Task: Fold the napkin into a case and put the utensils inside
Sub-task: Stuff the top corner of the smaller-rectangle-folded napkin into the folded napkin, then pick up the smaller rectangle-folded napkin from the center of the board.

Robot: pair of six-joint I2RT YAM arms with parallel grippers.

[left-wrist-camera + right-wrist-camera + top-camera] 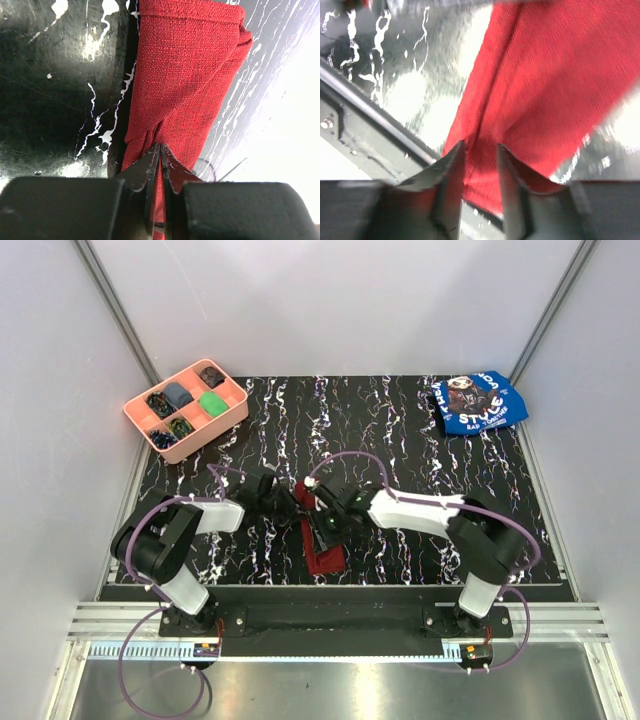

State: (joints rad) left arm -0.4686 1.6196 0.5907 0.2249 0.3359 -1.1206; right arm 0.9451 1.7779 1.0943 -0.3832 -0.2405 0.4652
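The dark red napkin (324,552) lies as a narrow folded strip, the case, on the black marbled table between the two arms. My left gripper (294,502) is at the strip's far end. In the left wrist view its jaws (161,148) are pinched together on a raised fold of the napkin (190,75). My right gripper (322,522) hovers over the strip's middle. In the right wrist view it (481,148) stands open, with the red cloth (545,75) lying loose in the gap between its fingers. The utensils are out of view.
A pink compartment tray (232,412) with small items sits at the back left. At the back right lies a blue printed cloth (478,402). The table's metal front rail (365,115) runs close to the napkin's near end.
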